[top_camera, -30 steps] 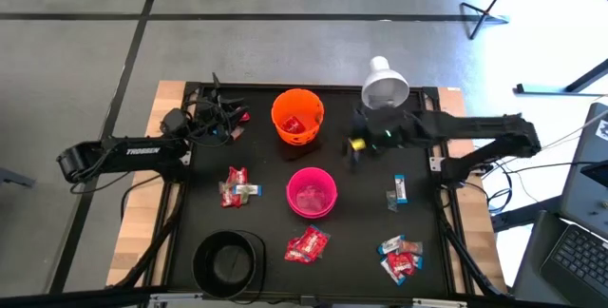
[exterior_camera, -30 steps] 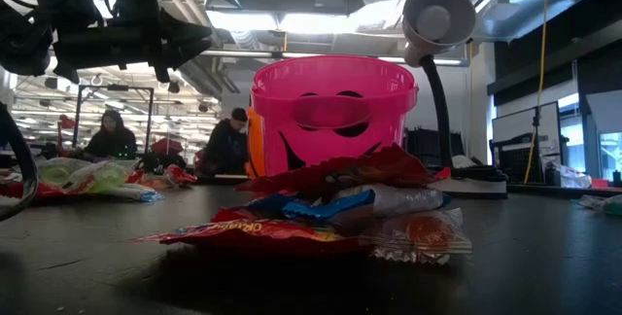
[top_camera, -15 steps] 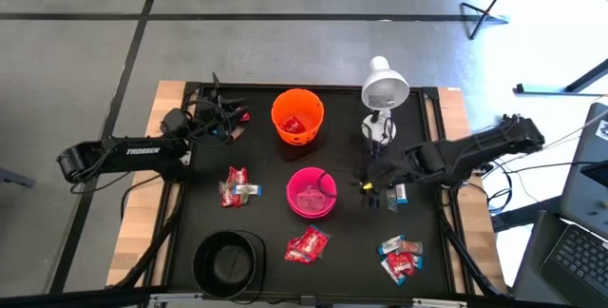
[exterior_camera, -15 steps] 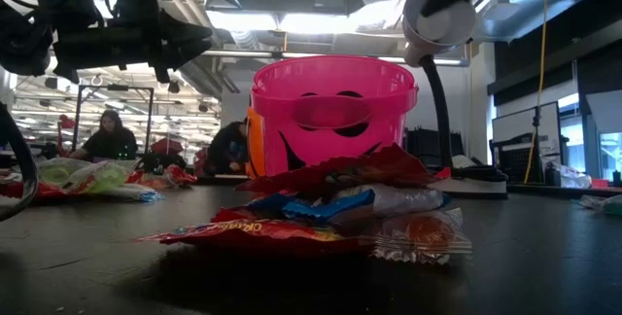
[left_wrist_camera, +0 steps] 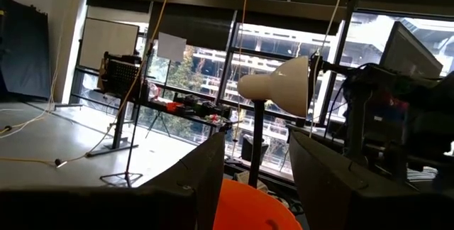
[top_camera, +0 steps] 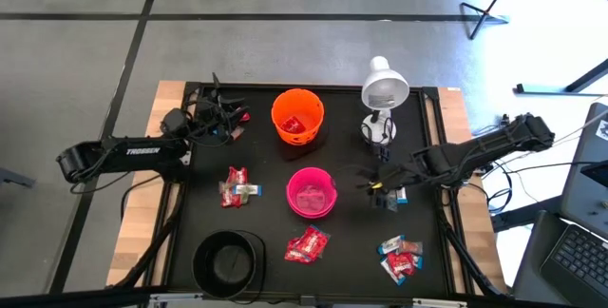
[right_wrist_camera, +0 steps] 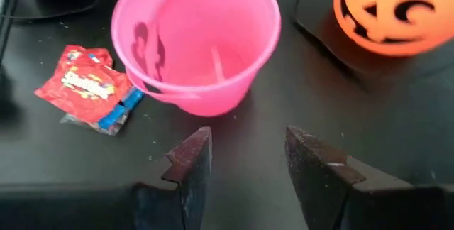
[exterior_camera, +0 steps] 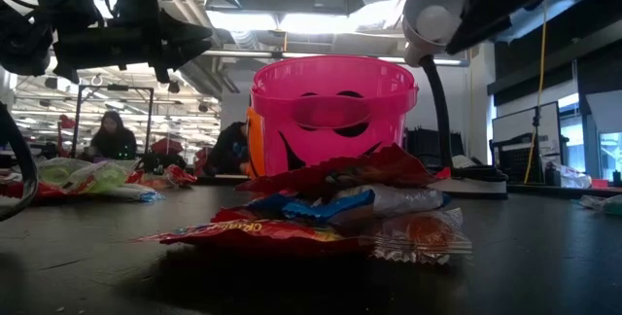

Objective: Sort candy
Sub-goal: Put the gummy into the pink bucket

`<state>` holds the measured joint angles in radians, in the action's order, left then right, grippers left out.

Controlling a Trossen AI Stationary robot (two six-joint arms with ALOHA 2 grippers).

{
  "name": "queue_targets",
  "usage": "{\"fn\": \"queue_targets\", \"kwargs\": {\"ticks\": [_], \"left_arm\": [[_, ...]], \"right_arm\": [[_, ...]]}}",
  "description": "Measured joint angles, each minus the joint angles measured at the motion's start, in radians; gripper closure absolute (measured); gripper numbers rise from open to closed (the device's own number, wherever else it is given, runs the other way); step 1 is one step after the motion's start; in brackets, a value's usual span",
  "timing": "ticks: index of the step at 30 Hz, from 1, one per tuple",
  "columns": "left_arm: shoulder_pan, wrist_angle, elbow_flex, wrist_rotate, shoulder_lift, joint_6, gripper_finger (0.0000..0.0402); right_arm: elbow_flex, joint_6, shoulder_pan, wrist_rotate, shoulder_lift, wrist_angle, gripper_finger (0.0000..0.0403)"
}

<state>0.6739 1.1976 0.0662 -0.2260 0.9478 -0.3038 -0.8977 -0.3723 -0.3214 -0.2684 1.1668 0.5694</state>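
Wrapped candy lies in heaps on the black table: red and blue pieces point(top_camera: 236, 185) left of the pink bowl point(top_camera: 312, 192), a heap point(top_camera: 306, 244) near that bowl, also seen close up point(exterior_camera: 330, 208), another point(top_camera: 399, 258) at the near right, and one blue-and-white piece point(top_camera: 401, 194). My right gripper point(top_camera: 380, 191) hovers right of the pink bowl, beside that single piece, open and empty point(right_wrist_camera: 245, 162). My left gripper point(top_camera: 223, 118) waits over the far left, open point(left_wrist_camera: 252, 180), facing the orange bowl point(top_camera: 297, 116).
A black bowl point(top_camera: 228, 261) stands at the near left. A white desk lamp point(top_camera: 385, 87) stands at the far right beside the orange bowl, which holds red candy. Cables point(top_camera: 195, 116) lie at the far left corner. People sit in the room beyond point(exterior_camera: 109, 135).
My right gripper has swung from beside the lamp, right of the orange bowl, toward the table's near edge and now hangs right of the pink bowl next to the single blue piece. The candy and bowls have stayed put.
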Motion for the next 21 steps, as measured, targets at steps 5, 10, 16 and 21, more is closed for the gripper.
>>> {"fn": "queue_targets", "kwargs": {"ticks": [5, 10, 16, 21], "left_arm": [[0.0, 0.0, 0.0, 0.0, 0.0, 0.0, 0.025], [0.0, 0.0, 0.0, 0.0, 0.0, 0.0, 0.025], [0.0, 0.0, 0.0, 0.0, 0.0, 0.0, 0.025], [0.0, 0.0, 0.0, 0.0, 0.0, 0.0, 0.025]], "right_arm": [[0.057, -0.066, 0.0, 0.023, -0.039, 0.005, 0.0226], [0.1, -0.106, 0.0, 0.045, -0.047, 0.009, 0.0226], [0.129, -0.137, 0.0, 0.09, -0.048, 0.001, 0.0226], [0.13, -0.147, -0.051, 0.071, -0.054, -0.001, 0.0226]]}}
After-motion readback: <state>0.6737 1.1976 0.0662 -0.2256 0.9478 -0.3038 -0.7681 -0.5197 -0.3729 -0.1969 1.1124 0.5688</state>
